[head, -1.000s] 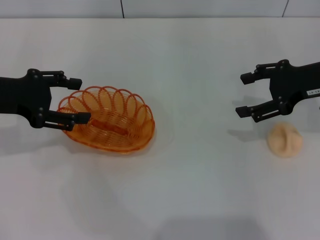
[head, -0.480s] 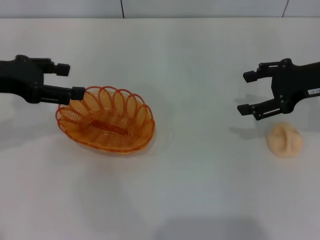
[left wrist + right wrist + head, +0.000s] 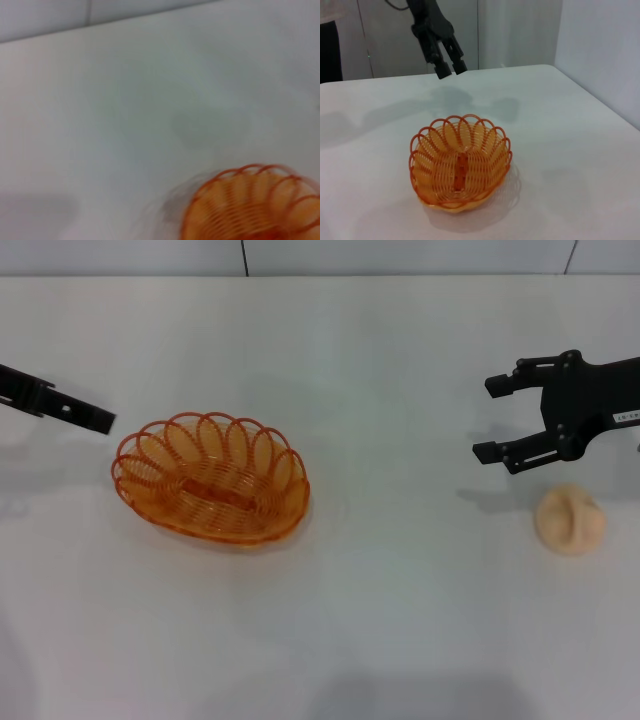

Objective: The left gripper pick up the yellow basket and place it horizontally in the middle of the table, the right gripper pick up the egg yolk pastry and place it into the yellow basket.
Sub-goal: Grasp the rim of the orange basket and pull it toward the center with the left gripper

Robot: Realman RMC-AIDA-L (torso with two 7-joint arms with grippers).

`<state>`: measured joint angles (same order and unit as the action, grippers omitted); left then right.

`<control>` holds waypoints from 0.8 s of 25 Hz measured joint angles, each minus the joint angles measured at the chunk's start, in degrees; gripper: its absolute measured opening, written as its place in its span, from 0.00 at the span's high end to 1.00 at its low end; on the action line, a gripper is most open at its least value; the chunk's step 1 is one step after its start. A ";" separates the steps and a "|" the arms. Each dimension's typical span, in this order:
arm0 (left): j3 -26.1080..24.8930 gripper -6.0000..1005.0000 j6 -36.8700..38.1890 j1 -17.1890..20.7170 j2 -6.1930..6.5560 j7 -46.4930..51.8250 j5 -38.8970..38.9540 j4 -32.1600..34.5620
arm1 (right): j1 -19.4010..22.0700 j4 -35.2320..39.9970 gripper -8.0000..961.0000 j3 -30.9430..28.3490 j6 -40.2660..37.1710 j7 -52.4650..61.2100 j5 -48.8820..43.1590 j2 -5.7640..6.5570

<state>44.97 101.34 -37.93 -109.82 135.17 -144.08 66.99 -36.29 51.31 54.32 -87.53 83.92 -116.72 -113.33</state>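
Observation:
The yellow basket [image 3: 210, 480] sits flat on the white table [image 3: 390, 620], left of centre; it also shows in the left wrist view [image 3: 250, 205] and the right wrist view [image 3: 460, 167]. It is empty. My left gripper [image 3: 100, 422] is at the far left edge, apart from the basket; the right wrist view shows it [image 3: 451, 71] raised behind the basket with its fingers apart and empty. The egg yolk pastry [image 3: 570, 520] lies on the table at the right. My right gripper [image 3: 487, 418] hovers open just up and left of the pastry, not touching it.
The table's back edge meets a grey wall [image 3: 300, 255]. A wall stands past the table in the right wrist view [image 3: 600, 50].
My left gripper has drawn back to the left, away from the basket's rim. The basket stays where it was. My right gripper has hardly moved.

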 joint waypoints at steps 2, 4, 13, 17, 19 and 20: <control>0.15 0.16 -0.01 -1.76 -0.27 1.25 -4.64 -0.49 | -0.10 0.01 0.09 0.13 0.16 -0.36 0.00 -0.13; 0.58 0.16 -0.24 -2.91 -0.65 1.98 -8.08 -1.26 | -0.29 0.13 0.09 0.36 0.37 -0.40 -0.01 -0.30; 4.24 0.16 -6.13 -5.79 -2.59 3.32 -12.20 -9.90 | -0.38 0.57 0.09 0.52 0.60 -1.06 0.20 -0.78; 5.40 0.16 -11.11 -5.64 -3.56 4.02 -12.94 -12.45 | -0.20 0.57 0.09 0.51 0.61 -1.06 0.22 -0.82; 5.42 0.16 -13.11 -5.44 -4.10 3.91 -13.00 -13.12 | -0.11 0.57 0.09 0.44 0.61 -1.06 0.23 -0.91; 5.42 0.16 -14.01 -5.41 -4.29 3.87 -13.00 -13.54 | -0.06 0.57 0.09 0.41 0.63 -1.08 0.23 -0.96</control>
<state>50.39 87.33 -43.34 -114.11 139.04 -157.08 53.45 -36.35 51.88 54.73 -86.90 82.84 -116.48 -114.29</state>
